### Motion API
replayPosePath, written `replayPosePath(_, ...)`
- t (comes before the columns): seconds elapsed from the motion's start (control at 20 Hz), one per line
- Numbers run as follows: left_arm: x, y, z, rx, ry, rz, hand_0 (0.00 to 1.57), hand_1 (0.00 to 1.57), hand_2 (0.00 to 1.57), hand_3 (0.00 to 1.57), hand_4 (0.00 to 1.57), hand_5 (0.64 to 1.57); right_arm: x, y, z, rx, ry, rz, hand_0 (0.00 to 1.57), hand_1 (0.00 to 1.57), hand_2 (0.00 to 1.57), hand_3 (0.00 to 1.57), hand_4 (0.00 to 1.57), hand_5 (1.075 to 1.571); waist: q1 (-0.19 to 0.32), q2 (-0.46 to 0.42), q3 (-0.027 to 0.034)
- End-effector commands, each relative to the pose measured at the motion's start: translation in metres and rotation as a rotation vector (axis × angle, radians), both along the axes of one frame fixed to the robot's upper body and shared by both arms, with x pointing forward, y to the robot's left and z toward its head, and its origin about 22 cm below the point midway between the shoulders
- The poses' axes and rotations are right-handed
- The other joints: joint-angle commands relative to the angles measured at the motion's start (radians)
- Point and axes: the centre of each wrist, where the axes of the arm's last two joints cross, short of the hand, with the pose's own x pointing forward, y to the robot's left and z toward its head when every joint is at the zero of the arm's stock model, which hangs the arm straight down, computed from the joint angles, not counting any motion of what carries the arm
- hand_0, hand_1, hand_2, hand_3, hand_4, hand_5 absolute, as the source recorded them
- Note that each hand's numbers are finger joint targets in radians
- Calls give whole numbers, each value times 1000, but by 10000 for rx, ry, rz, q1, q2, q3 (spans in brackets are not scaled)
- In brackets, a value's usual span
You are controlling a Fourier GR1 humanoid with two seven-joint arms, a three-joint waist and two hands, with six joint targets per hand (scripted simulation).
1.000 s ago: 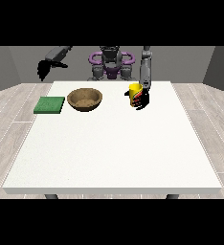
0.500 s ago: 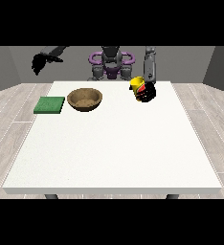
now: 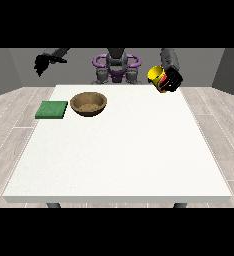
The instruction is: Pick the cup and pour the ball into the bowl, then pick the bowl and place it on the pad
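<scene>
A yellow cup (image 3: 155, 76) is held up in the air above the table's far right edge, tilted with its mouth turned towards the view's left. The hand at the view's right (image 3: 171, 80) is shut on it, black fingers wrapped round its side. The ball is not visible. A brown bowl (image 3: 89, 104) stands on the white table (image 3: 124, 155) at the back left. Just left of it lies the flat green pad (image 3: 52, 109). The hand at the view's left (image 3: 43, 63) hangs high in the air beyond the table's far left corner, away from everything.
The robot's torso (image 3: 116, 67) with purple shoulder rings stands behind the table's far edge. Grey wood floor surrounds the table on both sides.
The hand at the view's right has lifted the cup off the table and carried it up and to the right. The other hand has risen and swung further left.
</scene>
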Motion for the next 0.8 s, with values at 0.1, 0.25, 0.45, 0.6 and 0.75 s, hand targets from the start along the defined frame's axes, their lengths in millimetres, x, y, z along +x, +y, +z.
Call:
replayPosePath(0.1, 15, -71, 12, 866, 68, -249, 1473, 1473, 1571, 1571, 1571, 1278, -14, -38, -19, 418, 153, -592, 0, 0, 0, 0, 0, 1569, 507, -152, -11)
replayPosePath(0.25, 32, -77, 40, 1694, 133, 346, 1491, 1491, 1571, 1571, 1571, 1273, 2, -23, -6, 242, 159, 57, 0, 0, 0, 0, 0, 1569, 19, -170, -15)
replayPosePath(0.45, 33, -105, 37, 3131, 154, 356, 1501, 1501, 1571, 1571, 1508, 1244, -3, -38, -9, 135, 181, -255, 0, 0, 0, 0, 0, 1570, 182, -275, -15)
replayPosePath(0.6, 36, -129, 36, 4760, -53, 391, 1537, 1537, 1571, 1571, 1571, 1165, 10, -19, -5, 384, 416, 129, 0, 0, 0, 0, 0, 1570, -253, -663, -12)
replayPosePath(0.75, 47, -142, 60, 6401, -13, 575, 1554, 1554, 1571, 1571, 1571, 1244, 2, -33, -7, 190, 783, 341, 0, 0, 0, 0, 0, 1571, -385, -946, -8)
